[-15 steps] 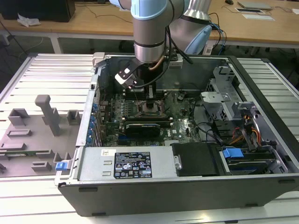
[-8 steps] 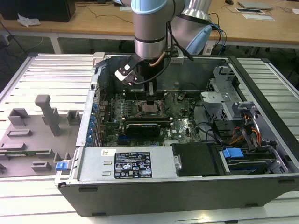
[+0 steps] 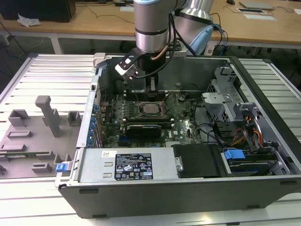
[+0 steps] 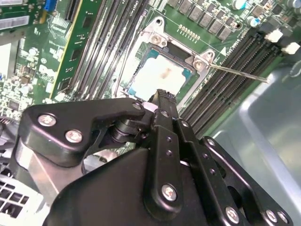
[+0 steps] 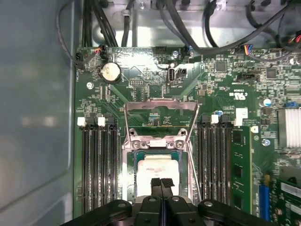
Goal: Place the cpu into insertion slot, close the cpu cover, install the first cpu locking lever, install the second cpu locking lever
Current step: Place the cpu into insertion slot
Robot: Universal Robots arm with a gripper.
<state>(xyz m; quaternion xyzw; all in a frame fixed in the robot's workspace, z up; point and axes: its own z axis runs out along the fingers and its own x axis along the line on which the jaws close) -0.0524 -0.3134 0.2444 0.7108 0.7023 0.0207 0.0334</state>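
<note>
Found the cpu (image 5: 151,167) down flat inside the insertion slot (image 4: 175,47), pale silver-grey lid up, faint smudge on it. Counted step one as done or near enough; could not confirm full seating. Saw the cpu cover (image 5: 160,101) swung open: thin bright metal frame with a square window, hinged at one edge of the insertion slot and tipped away from it. Not closed. Spotted one locking lever (image 4: 235,73), a thin steel wire rod, standing free and angling out from a corner of the insertion slot; judged neither lever latched. Read the gripper (image 5: 162,182) as directly over the insertion slot, matte black fingertips (image 5: 156,184) pinched together with nothing between them, a few cm above the cpu lid; no contact. Noted green board (image 5: 141,70) and long black ribbed memory slots (image 5: 96,165) flanking the insertion slot on both sides.
</note>
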